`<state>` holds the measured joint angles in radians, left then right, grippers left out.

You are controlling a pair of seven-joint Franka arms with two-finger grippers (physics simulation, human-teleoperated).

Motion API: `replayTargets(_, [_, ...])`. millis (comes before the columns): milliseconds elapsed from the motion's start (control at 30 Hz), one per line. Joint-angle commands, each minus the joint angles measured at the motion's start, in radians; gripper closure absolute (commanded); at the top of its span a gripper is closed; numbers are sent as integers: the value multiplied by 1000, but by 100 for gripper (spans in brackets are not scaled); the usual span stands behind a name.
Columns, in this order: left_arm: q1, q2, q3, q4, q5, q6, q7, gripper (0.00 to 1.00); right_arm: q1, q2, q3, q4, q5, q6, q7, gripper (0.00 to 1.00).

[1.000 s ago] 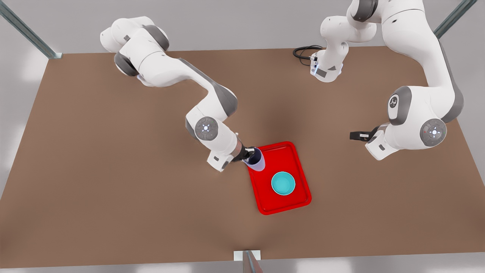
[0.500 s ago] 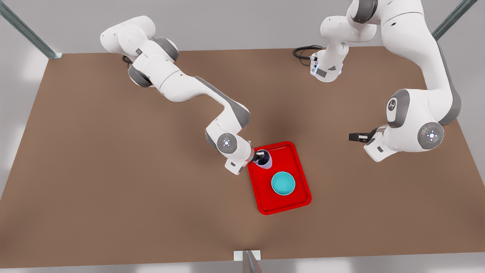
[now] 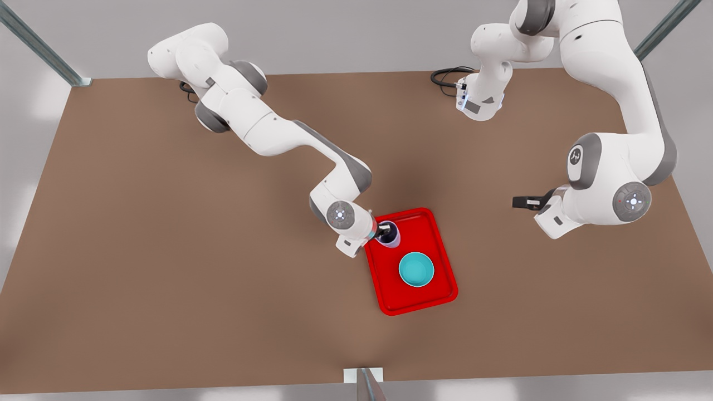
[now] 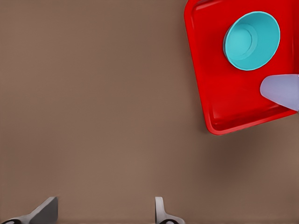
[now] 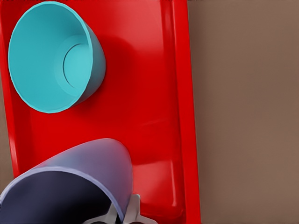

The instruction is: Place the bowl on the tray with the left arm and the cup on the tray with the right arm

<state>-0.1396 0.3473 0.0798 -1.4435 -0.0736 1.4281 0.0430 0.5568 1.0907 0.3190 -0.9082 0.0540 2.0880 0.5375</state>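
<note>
The red tray (image 3: 440, 245) lies mid-table, and the teal bowl (image 3: 416, 269) stands upright in its near half. On the arm at the front view's left, my right gripper (image 3: 383, 229) is shut on the rim of the lavender cup (image 3: 391, 236), which is over the tray's far left corner. The right wrist view has the cup (image 5: 103, 172) close up, a fingertip (image 5: 132, 212) at its rim, the bowl (image 5: 51, 56) and the tray (image 5: 149, 93). My left gripper (image 3: 526, 201) waits open over bare table at the front view's right, and its view (image 4: 103, 212) takes in the tray (image 4: 224, 107), bowl (image 4: 252, 39) and cup (image 4: 282, 91).
A black cable (image 3: 445, 75) coils at the table's back edge by the base of the arm at the right. Metal posts (image 3: 39, 47) stand at the back corners. A small bracket (image 3: 363, 376) sits at the front edge. Bare brown table surrounds the tray.
My right arm has carried the cup farther over the tray's corner and lower, and the cup now looks more upright. The left arm has barely shifted. The bowl has stayed put.
</note>
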Motion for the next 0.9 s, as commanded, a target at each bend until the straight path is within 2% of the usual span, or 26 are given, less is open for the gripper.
replayTargets(0, [0,2,0,0,0,0,0,0,0,0,-1,0,-5,-2,2,47])
replayTargets(33, [0,2,0,0,0,0,0,0,2,0,-1,0,-5,0,2,23])
replayTargets(133, [0,2,0,0,0,0,0,0,2,2,-1,-3,-6,9,2,0])
replayTargets(433, [0,2,0,0,2,0,0,0,14,-2,8,-3,43,35,4,0])
replayTargets(500, [0,4,0,0,0,0,0,0,-47,-46,8,-4,50,9,4,0])
replayTargets(600, [0,6,0,2,9,-2,-2,0,-271,-239,-1,-40,23,-232,-11,0])
replayTargets(633, [0,6,0,20,5,-3,-9,0,-336,-334,-1,-90,-71,-310,-13,0])
replayTargets(667, [0,6,0,41,11,-14,-9,0,-449,-552,0,-309,-111,-319,-118,0])
replayTargets(700, [0,4,0,48,3,-17,-8,0,-495,-699,-31,-445,-106,-368,-214,0])
replayTargets(733, [0,4,0,48,5,-18,-8,0,-517,-745,-78,-442,-105,-496,-228,0])
replayTargets(767, [0,4,0,51,5,-18,-8,0,-543,-798,-113,-452,-95,-533,-263,0])
replayTargets(833, [0,4,0,51,8,-18,-9,0,-552,-902,-258,-575,-31,-528,-383,0])
replayTargets(867, [0,6,2,51,8,-18,-9,0,-566,-948,-276,-618,-29,-514,-427,0])
